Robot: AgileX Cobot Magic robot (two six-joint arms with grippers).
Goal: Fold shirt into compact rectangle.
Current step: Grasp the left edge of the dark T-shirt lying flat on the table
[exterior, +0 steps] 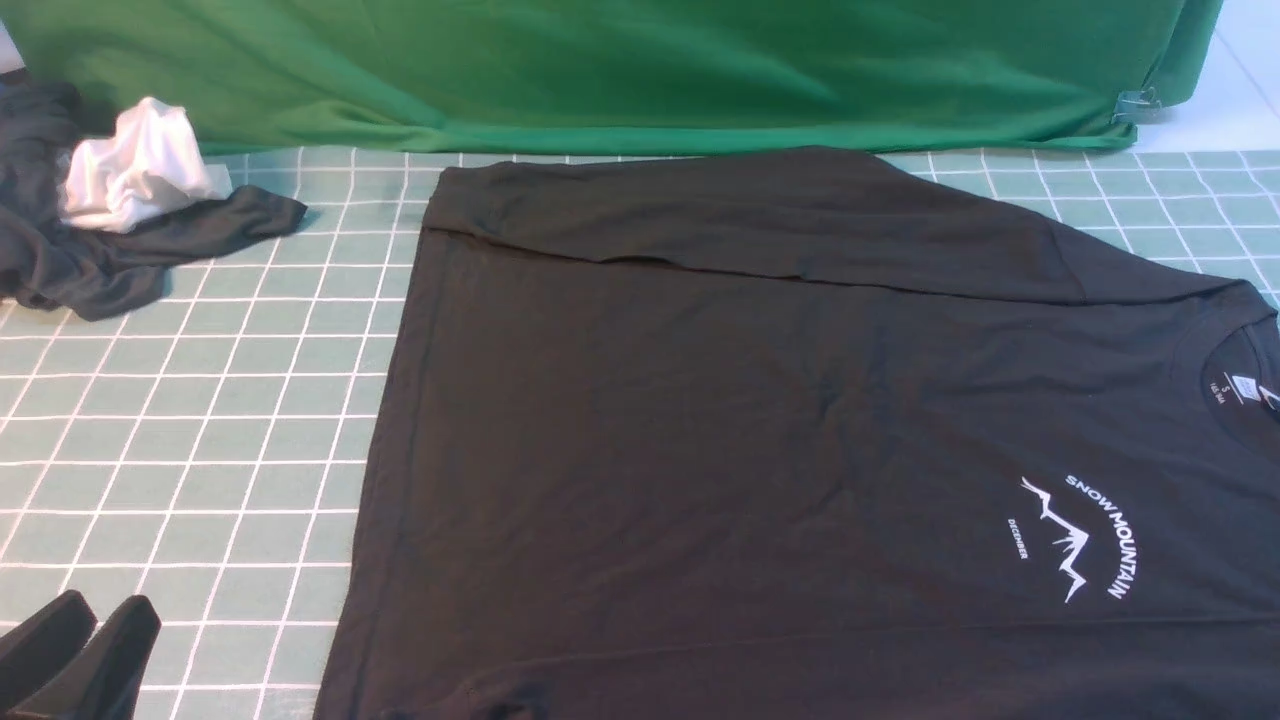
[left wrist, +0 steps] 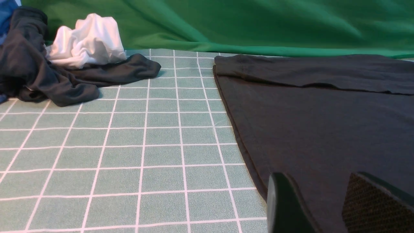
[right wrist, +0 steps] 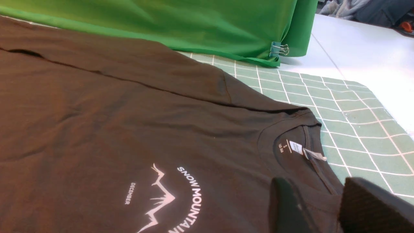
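A: State of the left pincer (left wrist: 318, 181)?
B: Jaws apart, nothing between them. The shirt (exterior: 700, 450) lies flat ahead of it and to its right, hem edge near.
A: And the right pincer (right wrist: 318, 191)?
B: Jaws apart too, empty. Collar just ahead of it, neck label (right wrist: 296, 147) beyond, mountain print (right wrist: 161, 197) near.

— Left gripper (exterior: 108, 606)?
— Lower left corner of the front frame, dark jaws parted, gripping nothing.
— Right gripper (right wrist: 318, 181)?
— Seen only by its own wrist camera; jaws apart, empty.
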